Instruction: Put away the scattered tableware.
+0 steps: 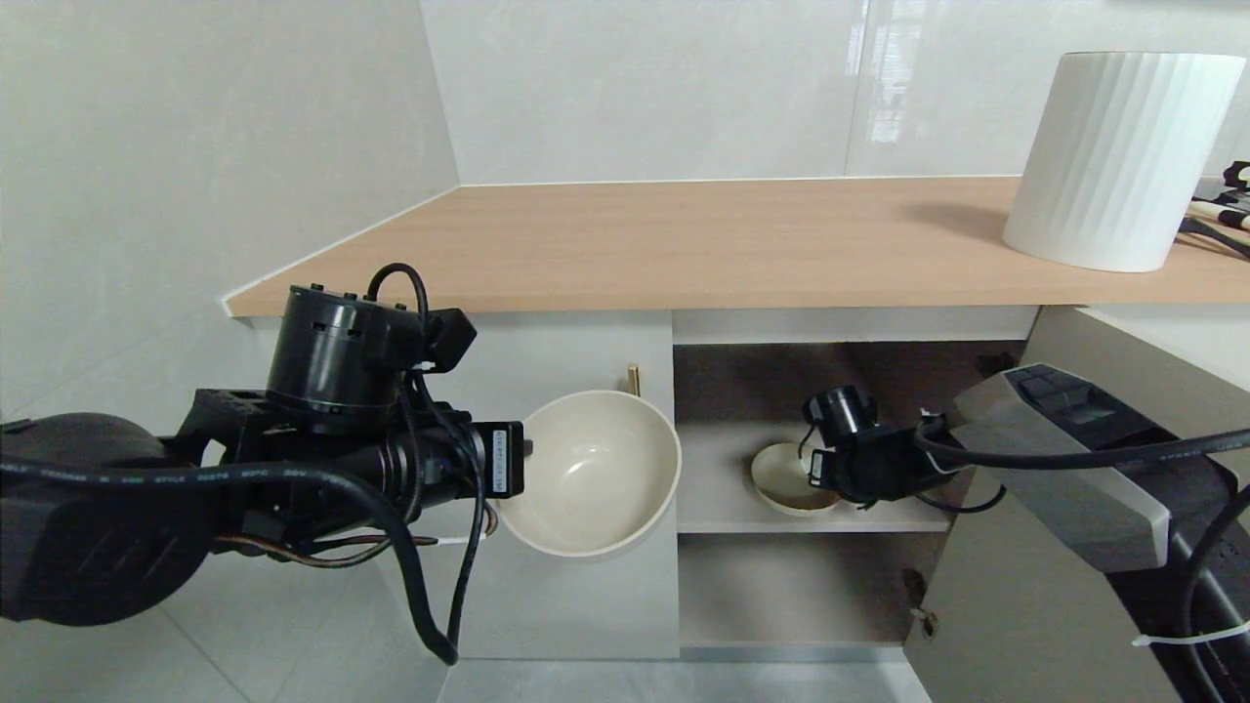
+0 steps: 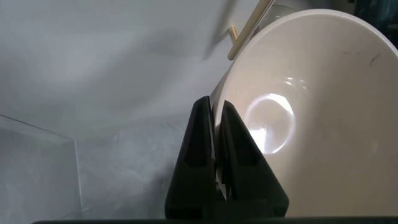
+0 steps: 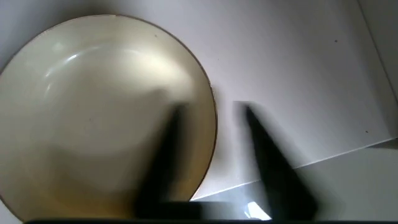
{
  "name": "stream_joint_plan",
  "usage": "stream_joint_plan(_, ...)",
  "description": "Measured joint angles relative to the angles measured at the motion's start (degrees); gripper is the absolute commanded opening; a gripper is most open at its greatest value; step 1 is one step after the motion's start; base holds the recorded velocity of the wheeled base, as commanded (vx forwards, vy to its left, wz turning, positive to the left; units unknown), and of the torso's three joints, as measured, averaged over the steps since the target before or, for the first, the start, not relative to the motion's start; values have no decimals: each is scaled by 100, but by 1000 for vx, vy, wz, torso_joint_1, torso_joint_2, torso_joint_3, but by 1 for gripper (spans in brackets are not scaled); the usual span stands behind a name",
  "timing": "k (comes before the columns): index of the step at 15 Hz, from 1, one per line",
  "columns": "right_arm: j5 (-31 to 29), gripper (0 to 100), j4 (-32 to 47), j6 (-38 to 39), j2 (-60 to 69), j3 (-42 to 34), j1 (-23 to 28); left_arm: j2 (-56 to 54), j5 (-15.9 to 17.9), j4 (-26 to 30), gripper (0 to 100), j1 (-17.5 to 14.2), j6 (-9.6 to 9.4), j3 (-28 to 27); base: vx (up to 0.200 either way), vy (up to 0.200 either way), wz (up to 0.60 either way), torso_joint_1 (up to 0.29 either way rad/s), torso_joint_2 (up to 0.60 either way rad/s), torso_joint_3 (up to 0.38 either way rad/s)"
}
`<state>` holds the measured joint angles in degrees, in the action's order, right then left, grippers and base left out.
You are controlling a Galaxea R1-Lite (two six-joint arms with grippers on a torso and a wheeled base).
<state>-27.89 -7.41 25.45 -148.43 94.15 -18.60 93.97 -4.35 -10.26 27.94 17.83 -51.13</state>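
A cream bowl (image 1: 598, 474) hangs tilted in front of the closed cabinet door, its opening facing the camera. My left gripper (image 1: 522, 459) is shut on its rim, and the left wrist view shows the two fingers (image 2: 200, 134) pinching the bowl (image 2: 311, 112) wall. Inside the open cabinet a cream plate (image 1: 786, 478) lies on the middle shelf (image 1: 718, 488). My right gripper (image 1: 818, 474) stands open at the plate's right edge. In the right wrist view one finger (image 3: 165, 155) hovers over the plate (image 3: 93, 112) and the other lies outside the rim.
A wooden countertop (image 1: 684, 244) runs above, with a white ribbed cylinder (image 1: 1123, 156) and some utensils (image 1: 1221, 210) at its right end. The cabinet's right door (image 1: 1016, 596) swings open toward me. The left door carries a gold handle (image 1: 633, 379). A lower shelf (image 1: 791, 586) lies beneath the plate.
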Motion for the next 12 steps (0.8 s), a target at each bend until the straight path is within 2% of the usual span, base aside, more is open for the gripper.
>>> stream_joint_plan(6,4,100,20,104,89,-95,-5,39,4,-122,0,0,-2,5,0,0,0,0,0,0)
stream_joint_plan(9,219,100,63,202,623,-761,-118,162,1,-128,0,61,-55,-83,0,0,0,0,0,0)
stream_joint_plan(12,980,100,77,196,1643,-1747,-324,429,-27,-166,0,277,-317,-146,0,0,0,0,0,0)
